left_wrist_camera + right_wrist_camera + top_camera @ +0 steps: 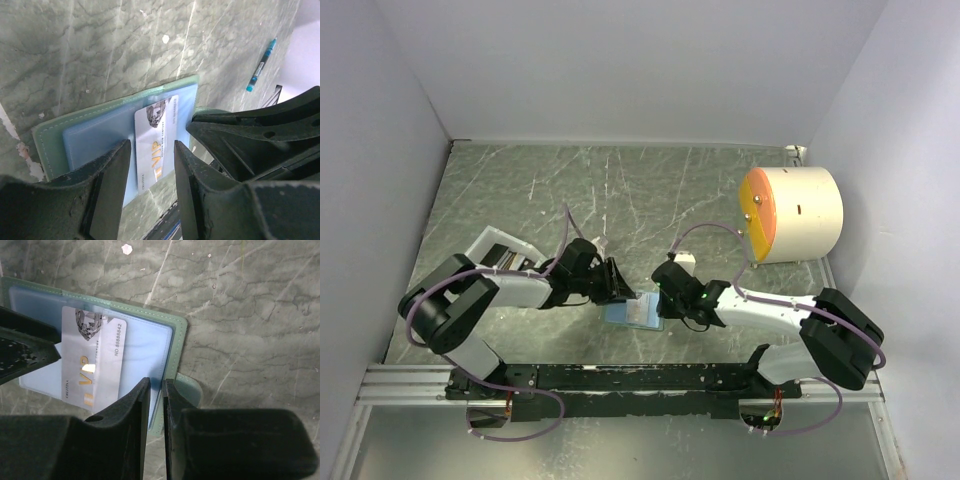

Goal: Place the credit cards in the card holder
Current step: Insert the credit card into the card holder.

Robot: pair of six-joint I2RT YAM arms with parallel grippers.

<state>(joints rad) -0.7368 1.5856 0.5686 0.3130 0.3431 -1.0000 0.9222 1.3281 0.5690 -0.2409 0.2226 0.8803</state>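
Card holder: pale green wallet, lying open and flat on the surface, light blue inside facing up. You find it directly beneath both sets of fingers, which reach over it from opposite sides.

Credit card: one, pale silver-white, with gold "VIP" lettering and a printed number. It lies crosswise on the blue lining of the holder. A clear pocket edge seems to cross its upper end; you cannot tell how far it is tucked in.

Left fingers: spread apart. In your left wrist view the card shows in the gap between them. In your right wrist view one tip sits at the card's long edge; you cannot tell whether it touches.

Right fingers: drawn almost together, with only a thin slit between them. Their tips sit over the holder's edge, just beside the snap tab, on the side of the card away from the left fingers. You cannot tell whether they press on the holder.

Tray: shallow, white, behind the left fingers and well apart from them, partly hidden by the left arm.

Drum: white cylinder on its side with an orange-yellow end face, well beyond the right fingers.

Pen: teal, lying on the surface far past the right fingers.
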